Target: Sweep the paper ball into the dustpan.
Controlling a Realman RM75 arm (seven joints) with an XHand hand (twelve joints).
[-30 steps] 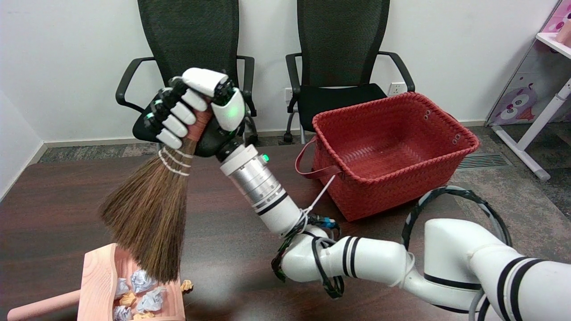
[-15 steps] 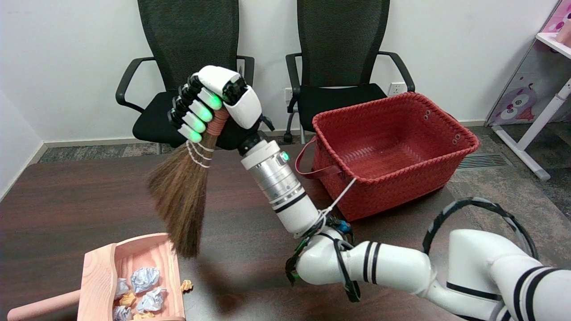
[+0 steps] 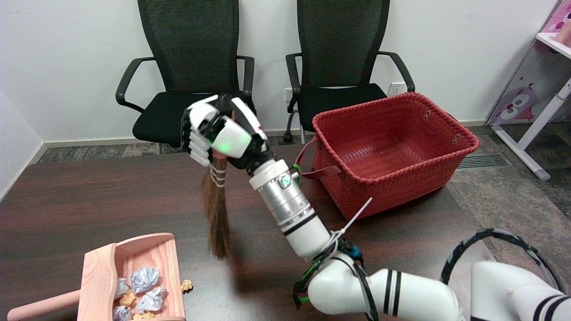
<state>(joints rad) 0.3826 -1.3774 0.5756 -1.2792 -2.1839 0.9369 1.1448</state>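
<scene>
Fingers point(image 3: 196, 145) clamped round the broom point(image 3: 217, 209) handle, right hand point(image 3: 223, 131) raised above the desk point(image 3: 67, 200). Bristles hanging straight down below the fingers, tips at or just over the desk top. Dustpan point(image 3: 96, 276) well below and left of the fingers, crumpled paper balls point(image 3: 145, 278) lying inside. One small scrap point(image 3: 186, 284) just outside the pan's open edge. Red basket point(image 3: 392, 147) to the right of the fingers.

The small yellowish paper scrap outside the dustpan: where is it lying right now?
In the head view it lies on the dark table at lower left, just off the right wall of the wooden dustpan, below and left of the broom's bristle tips.
</scene>
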